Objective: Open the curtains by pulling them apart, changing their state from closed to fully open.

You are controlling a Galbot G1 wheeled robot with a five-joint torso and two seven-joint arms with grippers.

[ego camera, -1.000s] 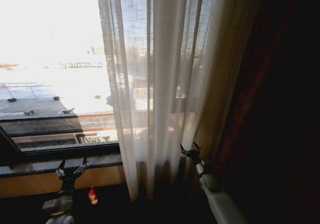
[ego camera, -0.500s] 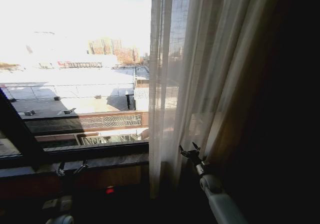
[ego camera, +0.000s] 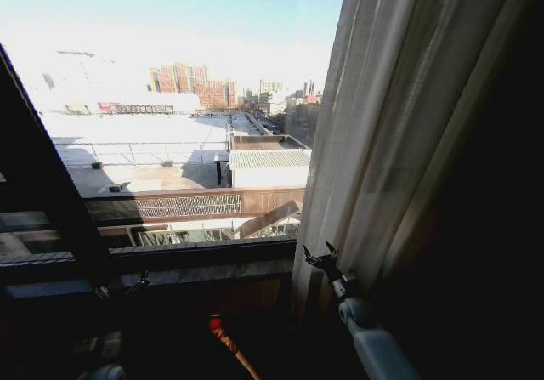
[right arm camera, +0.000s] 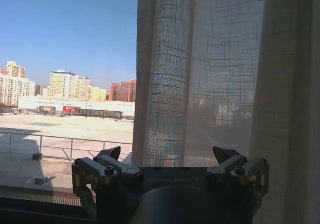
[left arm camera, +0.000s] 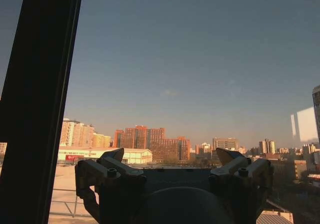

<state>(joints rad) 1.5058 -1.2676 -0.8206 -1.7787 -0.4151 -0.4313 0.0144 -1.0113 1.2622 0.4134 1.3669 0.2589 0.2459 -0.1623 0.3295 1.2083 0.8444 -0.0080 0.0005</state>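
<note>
Hanging bunched at right, the curtains [ego camera: 382, 142] touch neither spread-fingered left end effector [ego camera: 119, 288] nor right end effector [ego camera: 323, 258].

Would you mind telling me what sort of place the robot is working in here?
Probably an upper-floor room, perhaps a hotel or apartment: a large window overlooks rooftops and distant high-rises, with a sheer curtain gathered at its right side above a dark sill.

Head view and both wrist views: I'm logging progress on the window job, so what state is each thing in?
Curtains: gathered to the right, window glass uncovered to their left.
Left pincer: open, holding nothing, low by the sill.
Right pincer: open, holding nothing, at the curtains' lower edge.
</note>
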